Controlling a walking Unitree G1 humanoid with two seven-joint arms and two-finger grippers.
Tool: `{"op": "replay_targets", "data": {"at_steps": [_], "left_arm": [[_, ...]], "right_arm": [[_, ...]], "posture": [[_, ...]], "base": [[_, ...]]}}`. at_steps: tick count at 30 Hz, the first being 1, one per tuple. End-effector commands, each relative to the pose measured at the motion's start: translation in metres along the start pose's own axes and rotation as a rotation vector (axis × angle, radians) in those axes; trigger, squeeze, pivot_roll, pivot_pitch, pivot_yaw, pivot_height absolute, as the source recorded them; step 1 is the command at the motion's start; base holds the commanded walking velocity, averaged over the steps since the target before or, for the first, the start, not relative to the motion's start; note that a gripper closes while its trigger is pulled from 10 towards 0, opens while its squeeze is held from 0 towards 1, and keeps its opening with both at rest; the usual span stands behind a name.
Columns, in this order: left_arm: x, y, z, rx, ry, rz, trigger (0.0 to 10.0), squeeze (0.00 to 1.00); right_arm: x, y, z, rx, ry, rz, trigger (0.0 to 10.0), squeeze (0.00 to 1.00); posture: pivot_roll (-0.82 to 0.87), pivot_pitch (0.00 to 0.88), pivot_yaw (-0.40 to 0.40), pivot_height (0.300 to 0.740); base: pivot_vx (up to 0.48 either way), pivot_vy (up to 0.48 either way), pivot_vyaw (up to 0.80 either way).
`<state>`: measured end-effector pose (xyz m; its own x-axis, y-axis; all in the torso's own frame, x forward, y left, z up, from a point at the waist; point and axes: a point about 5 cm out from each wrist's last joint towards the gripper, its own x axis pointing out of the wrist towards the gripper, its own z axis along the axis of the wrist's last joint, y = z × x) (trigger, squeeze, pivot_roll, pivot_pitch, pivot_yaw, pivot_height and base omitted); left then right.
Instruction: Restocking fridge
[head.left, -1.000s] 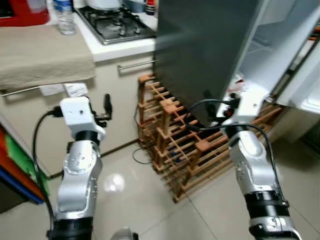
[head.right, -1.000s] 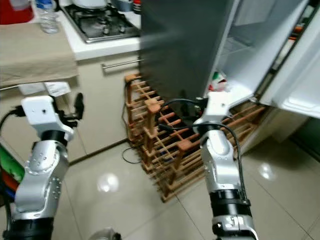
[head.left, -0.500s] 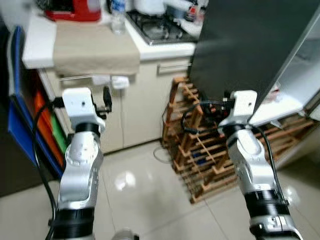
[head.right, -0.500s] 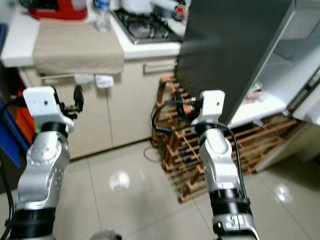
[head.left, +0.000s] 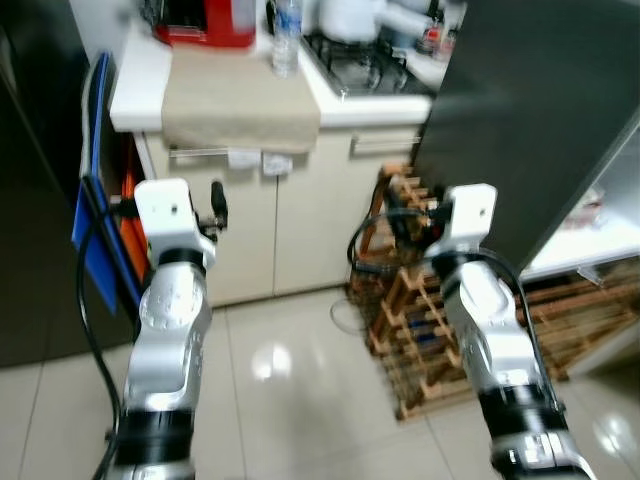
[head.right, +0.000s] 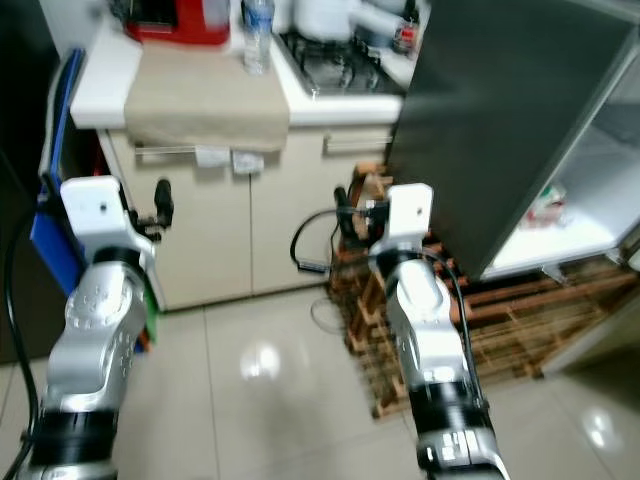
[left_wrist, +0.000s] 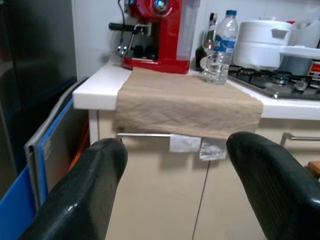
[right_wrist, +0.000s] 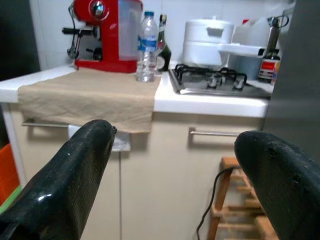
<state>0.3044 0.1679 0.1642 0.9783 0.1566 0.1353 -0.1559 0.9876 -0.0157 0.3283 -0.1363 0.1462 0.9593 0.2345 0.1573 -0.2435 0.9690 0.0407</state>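
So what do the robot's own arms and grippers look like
Both arms are silver, jointed metal with black bands, each topped by a white boxy wrist block and trailed by looping black cables. The left gripper and right gripper each have two thick, rounded, glossy black fingers.

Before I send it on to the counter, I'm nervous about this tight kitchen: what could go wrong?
The right end effector is raised close to the wooden wine rack and could clip it. A loose cable on the floor by the rack could snag a foot. The open fridge crowds the right side.
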Motion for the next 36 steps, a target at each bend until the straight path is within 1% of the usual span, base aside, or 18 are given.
{"op": "replay_targets", "data": {"at_steps": [1, 2, 3, 4, 5, 7, 9, 10, 11, 12, 13, 17, 19, 22, 27, 31, 36], "left_arm": [[0.003, -0.013, 0.008, 0.013, -0.039, -0.057, 10.0, 0.0], [0.003, -0.014, 0.01, 0.016, -0.049, -0.072, 10.0, 0.0], [0.004, -0.016, 0.014, 0.002, -0.073, -0.1, 10.0, 0.0], [0.004, -0.016, 0.014, 0.002, -0.073, -0.1, 10.0, 0.0], [0.006, -0.018, 0.024, -0.029, -0.126, -0.131, 10.0, 0.0], [0.007, -0.02, 0.037, -0.03, -0.189, -0.137, 10.0, 0.0], [0.007, -0.022, 0.048, -0.028, -0.245, -0.134, 10.0, 0.0], [0.007, -0.024, 0.051, -0.021, -0.266, -0.136, 10.0, 0.0], [0.007, -0.024, 0.051, -0.021, -0.266, -0.136, 10.0, 0.0], [0.006, -0.026, 0.056, -0.021, -0.293, -0.143, 10.0, 0.0], [0.007, -0.027, 0.057, -0.024, -0.3, -0.141, 10.0, 0.0], [0.011, -0.028, 0.061, -0.032, -0.31, -0.143, 10.0, 0.0], [0.015, -0.03, 0.065, -0.02, -0.325, -0.166, 10.0, 0.0], [0.016, -0.033, 0.067, -0.012, -0.327, -0.19, 10.0, 0.0], [0.016, -0.038, 0.064, -0.001, -0.312, -0.22, 10.0, 0.0], [0.015, -0.04, 0.062, 0.003, -0.304, -0.235, 10.0, 0.0], [0.016, -0.042, 0.059, -0.002, -0.286, -0.247, 10.0, 0.0]], "right_arm": [[-0.002, -0.011, 0.005, -0.047, -0.027, -0.037, 10.0, 0.0], [-0.001, -0.011, 0.007, -0.075, -0.03, -0.046, 10.0, 0.0], [0.0, -0.012, 0.009, -0.094, -0.038, -0.06, 10.0, 0.0], [0.0, -0.012, 0.009, -0.094, -0.038, -0.06, 10.0, 0.0], [0.0, -0.013, 0.02, -0.13, -0.097, -0.087, 10.0, 0.0], [0.0, -0.014, 0.032, -0.139, -0.166, -0.12, 10.0, 0.0], [0.0, -0.012, 0.042, -0.143, -0.23, -0.121, 10.0, 0.0], [-0.001, -0.011, 0.046, -0.139, -0.259, -0.122, 10.0, 0.0], [-0.001, -0.011, 0.046, -0.139, -0.259, -0.122, 10.0, 0.0], [-0.001, -0.01, 0.051, -0.121, -0.301, -0.122, 10.0, 0.0], [-0.002, -0.01, 0.052, -0.122, -0.311, -0.125, 10.0, 0.0], [-0.002, -0.013, 0.052, -0.109, -0.325, -0.151, 10.0, 0.0], [-0.003, -0.016, 0.048, -0.092, -0.308, -0.178, 10.0, 0.0], [-0.002, -0.017, 0.045, -0.08, -0.287, -0.194, 10.0, 0.0], [-0.003, -0.016, 0.042, -0.092, -0.28, -0.191, 10.0, 0.0], [-0.003, -0.017, 0.042, -0.093, -0.278, -0.195, 10.0, 0.0], [-0.002, -0.013, 0.038, -0.088, -0.26, -0.181, 10.0, 0.0]], "posture": [[-0.04, 0.0, -0.042, 0.74], [-0.04, 0.0, -0.042, 0.74], [-0.04, 0.0, -0.042, 0.74], [-0.04, 0.0, -0.042, 0.74], [-0.04, 0.0, -0.045, 0.74], [-0.04, 0.0, -0.042, 0.74], [-0.04, 0.0, -0.042, 0.74], [-0.04, 0.0, -0.042, 0.74], [-0.04, 0.0, -0.042, 0.74], [-0.05, 0.0, -0.039, 0.74], [-0.05, 0.0, -0.039, 0.74], [-0.05, 0.0, -0.039, 0.74], [-0.05, 0.0, -0.039, 0.74], [-0.05, 0.0, -0.043, 0.74], [-0.05, 0.0, -0.039, 0.74], [-0.05, 0.0, -0.039, 0.74], [-0.05, 0.0, -0.039, 0.74]], "base": [[0.0, 0.0, 0.0], [0.0, 0.0, 0.0], [0.0, 0.0, 0.0], [0.0, 0.0, 0.0], [0.48, 0.0, 0.0], [0.48, 0.0, 0.0], [0.48, 0.0, 0.0], [0.48, 0.0, 0.0], [0.48, 0.0, 0.0], [0.48, 0.0, 0.0], [0.48, 0.0, 0.0], [0.48, 0.0, 0.0], [0.48, 0.0, 0.0], [0.48, 0.0, 0.0], [0.48, 0.0, 0.0], [0.48, 0.0, 0.0], [0.48, 0.0, 0.0]]}}
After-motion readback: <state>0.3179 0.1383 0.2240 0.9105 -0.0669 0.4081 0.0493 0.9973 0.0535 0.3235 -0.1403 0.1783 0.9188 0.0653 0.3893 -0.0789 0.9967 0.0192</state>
